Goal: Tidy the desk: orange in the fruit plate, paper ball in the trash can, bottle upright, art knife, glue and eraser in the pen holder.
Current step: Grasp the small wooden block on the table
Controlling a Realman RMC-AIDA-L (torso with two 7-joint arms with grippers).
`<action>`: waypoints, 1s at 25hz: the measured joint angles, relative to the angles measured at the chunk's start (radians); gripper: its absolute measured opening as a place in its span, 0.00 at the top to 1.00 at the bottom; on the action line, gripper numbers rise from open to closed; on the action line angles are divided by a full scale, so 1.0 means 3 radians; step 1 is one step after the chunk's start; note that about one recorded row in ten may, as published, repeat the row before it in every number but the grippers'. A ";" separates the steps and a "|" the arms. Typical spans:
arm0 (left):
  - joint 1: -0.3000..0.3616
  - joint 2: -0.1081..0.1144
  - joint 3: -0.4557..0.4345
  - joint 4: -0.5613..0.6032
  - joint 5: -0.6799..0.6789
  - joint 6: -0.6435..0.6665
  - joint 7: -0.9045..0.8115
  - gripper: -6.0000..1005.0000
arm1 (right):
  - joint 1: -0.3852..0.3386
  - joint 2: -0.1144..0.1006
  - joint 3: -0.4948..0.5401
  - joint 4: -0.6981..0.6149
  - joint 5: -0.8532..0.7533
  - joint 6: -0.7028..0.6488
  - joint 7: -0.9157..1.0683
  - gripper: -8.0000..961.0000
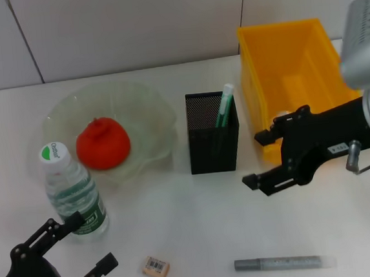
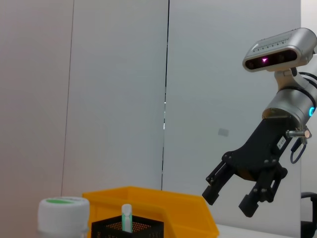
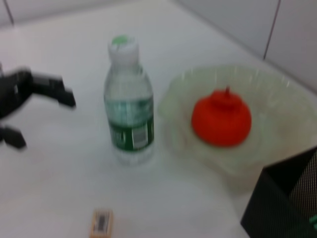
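- I'm seeing the orange (image 1: 103,143) sitting inside the fruit plate (image 1: 150,106), left of centre in the head view.
- The bottle (image 1: 73,191) is standing upright just below the plate; the left hand (image 1: 81,248) is hovering beside it at lower left, fingers apart, holding nothing.
- The right hand (image 1: 263,157) is hanging at centre right, between the pen holder (image 1: 212,133) and the trash can (image 1: 292,64), fingers spread, empty.
- A white-topped green stick (image 1: 224,106) is standing in the holder.
- The eraser (image 1: 155,268) and a grey pen-like tool (image 1: 281,262) are lying on the counter (image 1: 191,209) along the bottom edge.
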 joint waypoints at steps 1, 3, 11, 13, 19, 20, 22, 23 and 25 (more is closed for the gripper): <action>0.0000 0.0000 0.0019 0.0000 0.0000 0.0003 -0.0001 0.20 | 0.0006 0.0001 -0.0033 0.0024 -0.0055 -0.0031 0.0006 0.21; -0.0010 -0.0003 0.0072 0.0005 0.0002 0.0005 -0.0016 0.20 | -0.0025 0.0007 -0.0072 0.0060 -0.0076 -0.0086 -0.0076 0.19; -0.0173 -0.0030 0.0247 0.0320 0.0005 -0.0061 -0.0499 0.20 | -0.0626 0.0029 0.0281 -0.0393 0.0918 -0.0105 -0.1203 0.17; -0.0216 -0.0038 0.0276 0.0475 0.0005 -0.0067 -0.0655 0.20 | -0.0721 0.0029 0.0416 -0.0675 0.1160 -0.0109 -0.1487 0.17; -0.0338 -0.0057 0.0549 0.0952 -0.0020 -0.0058 -0.1067 0.20 | -0.0759 0.0020 0.0990 -0.1632 0.1526 -0.0266 -0.2291 0.17; -0.0359 -0.0058 0.0591 0.1007 -0.0023 -0.0066 -0.1122 0.20 | -0.0738 0.0020 0.1071 -0.1752 0.1547 -0.0323 -0.2388 0.17; -0.0445 -0.0058 0.0718 0.1157 -0.0079 -0.0082 -0.1265 0.20 | -0.0662 0.0017 0.1290 -0.2083 0.1576 -0.0431 -0.2572 0.17; -0.0445 -0.0058 0.0718 0.1157 -0.0079 -0.0082 -0.1265 0.21 | -0.0662 0.0017 0.1290 -0.2083 0.1576 -0.0431 -0.2572 0.17; -0.0475 -0.0058 0.0891 0.1326 -0.0233 -0.0074 -0.1392 0.21 | -0.0643 0.0016 0.1368 -0.2198 0.1579 -0.0457 -0.2637 0.17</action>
